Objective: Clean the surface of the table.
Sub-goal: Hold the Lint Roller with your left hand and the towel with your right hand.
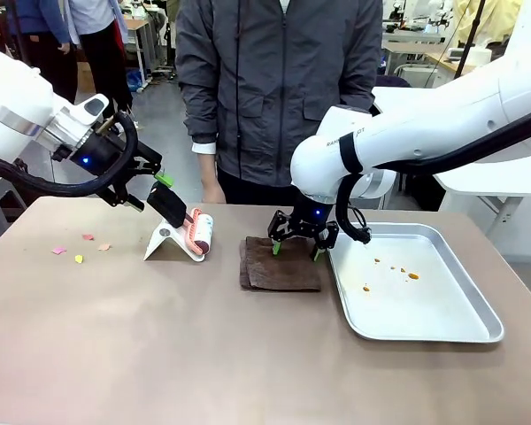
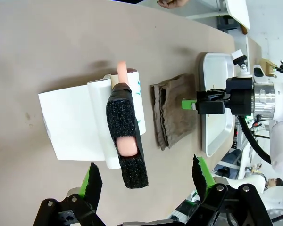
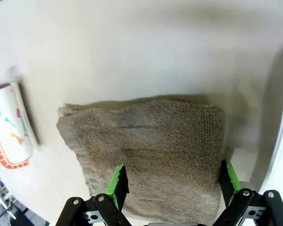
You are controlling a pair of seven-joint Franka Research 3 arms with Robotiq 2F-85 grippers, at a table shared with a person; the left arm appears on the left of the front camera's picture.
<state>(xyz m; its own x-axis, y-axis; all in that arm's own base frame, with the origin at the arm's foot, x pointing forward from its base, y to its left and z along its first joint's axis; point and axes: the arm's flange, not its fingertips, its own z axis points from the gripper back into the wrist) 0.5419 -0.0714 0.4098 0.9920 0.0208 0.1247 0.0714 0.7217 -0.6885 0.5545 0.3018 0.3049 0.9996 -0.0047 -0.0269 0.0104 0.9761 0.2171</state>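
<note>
The brownish table [image 1: 159, 345] carries small coloured paper scraps [image 1: 78, 249] at its left. A lint roller [image 1: 199, 232] with a black handle [image 2: 125, 136] rests on a white stand [image 2: 70, 122]. My left gripper [image 1: 150, 190] hangs open at the handle's upper end, and the handle tip lies between its spread fingers [image 2: 92, 181] without touching them. A folded brown cloth [image 1: 279, 266] lies mid-table. My right gripper [image 1: 297, 251] hovers open just over the cloth's far edge.
A shiny metal tray [image 1: 425, 305] with small orange stains [image 1: 398, 271] sits right of the cloth, close to my right gripper. A person in a grey jacket [image 1: 274, 80] stands at the far edge. The near half of the table is free room.
</note>
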